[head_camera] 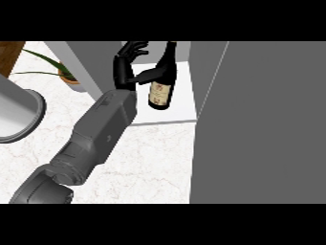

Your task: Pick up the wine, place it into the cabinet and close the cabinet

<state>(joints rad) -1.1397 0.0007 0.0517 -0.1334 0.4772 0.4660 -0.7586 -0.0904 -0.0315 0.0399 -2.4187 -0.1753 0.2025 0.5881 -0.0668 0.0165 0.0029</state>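
Wine sits inside the open cabinet now, a dark bottle with a cream label, and we see it leaning slightly, neck toward the top of the view, base over the white shelf floor; whether it rests on that floor or hangs just above it we cannot tell; we have the left hand right beside it, on the bottle's left, thumb hooked against the bottle's shoulder while the other fingers curl upward beside the neck, so we call it open, not gripping the bottle; the grey forearm runs down from there across the marble counter toward the lower left; the big grey cabinet door stands open, filling the right side; off to the left we spot a potted plant near the cabinet's side wall, and a curved grey object further left on the counter.
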